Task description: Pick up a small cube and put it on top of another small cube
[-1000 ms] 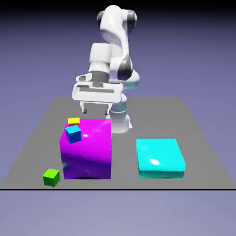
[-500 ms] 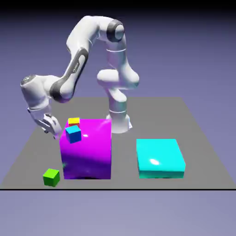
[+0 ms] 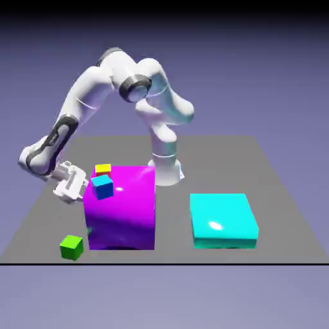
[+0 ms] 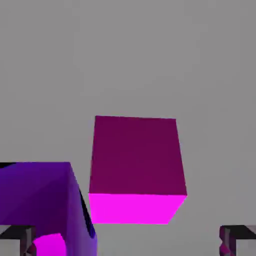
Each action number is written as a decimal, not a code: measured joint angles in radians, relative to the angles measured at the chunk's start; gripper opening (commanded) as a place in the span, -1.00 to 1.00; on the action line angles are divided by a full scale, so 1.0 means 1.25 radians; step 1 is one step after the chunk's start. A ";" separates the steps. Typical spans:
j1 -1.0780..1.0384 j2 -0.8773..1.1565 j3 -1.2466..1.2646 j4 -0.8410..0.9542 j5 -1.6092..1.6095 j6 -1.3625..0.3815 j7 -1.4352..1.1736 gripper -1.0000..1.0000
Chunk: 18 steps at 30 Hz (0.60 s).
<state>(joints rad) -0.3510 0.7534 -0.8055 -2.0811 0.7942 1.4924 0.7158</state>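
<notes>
The end effector [image 4: 128, 240] is open and empty; the magenta cube [image 4: 137, 160] lies ahead of it in the hand view, roughly centred between the fingertips, just beside the purple block [image 4: 35, 195]; the descent likely needs that near-left finger to clear the block.

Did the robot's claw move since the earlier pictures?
Yes. The claw went down toward the exterior view's left, and is now beside the big purple block.

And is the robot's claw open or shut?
Open: its two fingertips stand wide apart, nothing between them.
</notes>
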 measured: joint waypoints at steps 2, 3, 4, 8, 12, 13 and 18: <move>0.021 0.033 0.043 -0.055 0.059 0.069 -0.029 0.00; 0.026 0.040 0.052 -0.066 0.071 0.084 -0.035 -1.00; 0.026 0.040 0.052 -0.066 0.072 0.084 -0.035 -1.00; -0.001 0.006 0.002 0.017 0.006 -0.007 0.008 -1.00; -0.005 0.050 0.013 0.133 0.040 -0.053 0.067 -1.00; -0.006 0.060 0.016 0.162 0.048 -0.065 0.081 -1.00; -0.012 0.115 0.030 0.307 0.090 -0.123 0.154 -1.00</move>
<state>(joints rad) -0.3655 0.8968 -0.7682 -1.6979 0.9071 1.3393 0.9084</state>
